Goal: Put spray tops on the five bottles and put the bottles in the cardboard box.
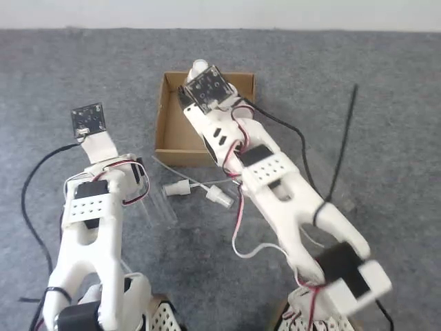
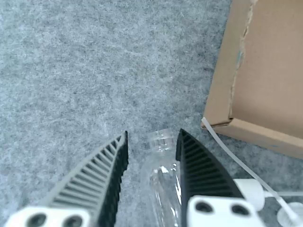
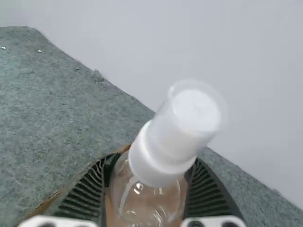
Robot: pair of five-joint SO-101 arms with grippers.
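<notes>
**One bottle capped and at the box, one bare on the carpet**

So the right gripper (image 3: 154,163) has its fingers clamped on a clear capped bottle (image 3: 142,198), white sprayer on top. It's holding it upright at the far wall of the box (image 1: 163,117). The arm covers most of the inside, so I can't tell what's in there; the bit that shows is bare cardboard.

The left gripper (image 2: 154,135) has its fingers spread apart, one on each side of a bare bottle (image 2: 163,179) lying on the grey carpet (image 1: 386,83) near the box corner. Two loose spray tops (image 1: 180,187) (image 1: 220,198) lie just beside it, in front of the box.
</notes>
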